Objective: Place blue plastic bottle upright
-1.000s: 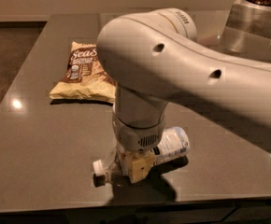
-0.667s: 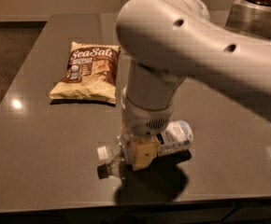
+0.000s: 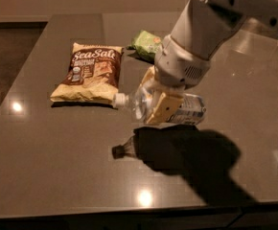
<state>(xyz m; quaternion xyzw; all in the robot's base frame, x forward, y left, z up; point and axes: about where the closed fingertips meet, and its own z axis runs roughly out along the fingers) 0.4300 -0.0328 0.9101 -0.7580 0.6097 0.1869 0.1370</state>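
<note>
The blue plastic bottle (image 3: 189, 110) is a small clear bottle with a white cap (image 3: 120, 99) and a pale blue-white label. It hangs lying sideways in the air above the dark table (image 3: 57, 166), cap to the left, with its shadow on the table below. My gripper (image 3: 153, 97) comes down from the upper right and its cream-coloured fingers (image 3: 163, 108) are shut on the bottle's middle.
A brown and yellow Sea Salt chip bag (image 3: 90, 73) lies flat to the left of the bottle. A green snack packet (image 3: 146, 43) lies behind the gripper. A metal container stands at the far right back. The table's front edge runs along the bottom.
The gripper has lifted the bottle off the table and carried it up; the arm has swung away to the upper right, uncovering the green packet.
</note>
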